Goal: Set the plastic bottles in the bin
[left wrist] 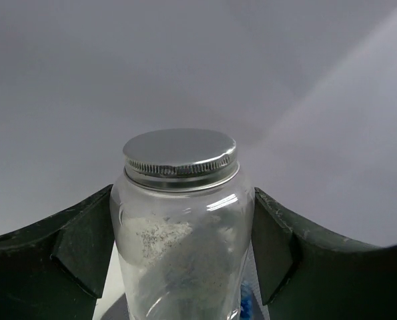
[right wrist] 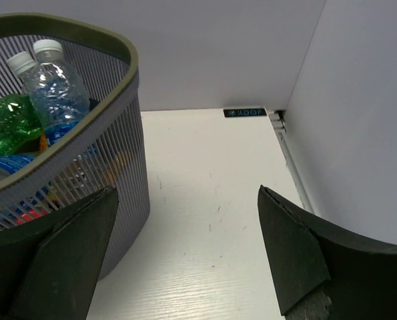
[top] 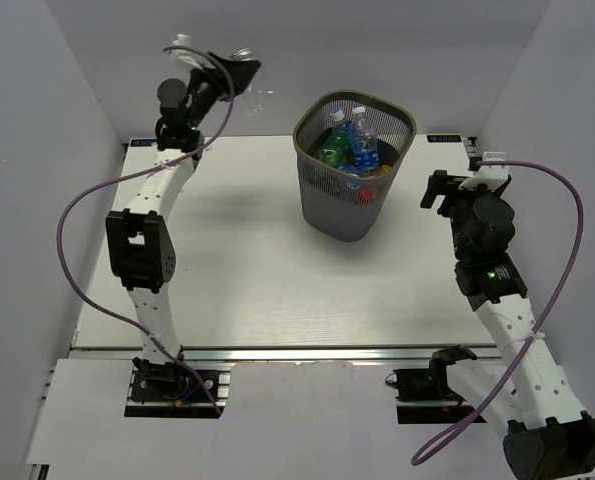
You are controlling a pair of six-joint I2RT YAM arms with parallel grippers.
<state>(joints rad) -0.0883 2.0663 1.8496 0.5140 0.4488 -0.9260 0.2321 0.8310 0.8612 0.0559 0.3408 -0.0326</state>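
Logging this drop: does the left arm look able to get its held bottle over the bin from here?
Probably yes: the left gripper, shut on the clear bottle, is left of the bin with nothing between; the right gripper is open, aside.

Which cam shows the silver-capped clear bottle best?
Left wrist: the clear bottle with the silver screw cap fills the frame, gripped by the left gripper. Top external shows the bottle small and faint. Right wrist does not show it.

A clear bottle (left wrist: pixel 185 253) with a ribbed silver cap (left wrist: pixel 180 155) is framed by dark green fingers (left wrist: pixel 58 253). A dark grey mesh bin (top: pixel 342 215) is shown, olive-rimmed. Inside, a green bottle (top: pixel 331 152) is spotted at nine o'clock and blue-labelled clear bottles (top: pixel 362 140) at twelve. The table (top: pixel 237 270) is seen white.
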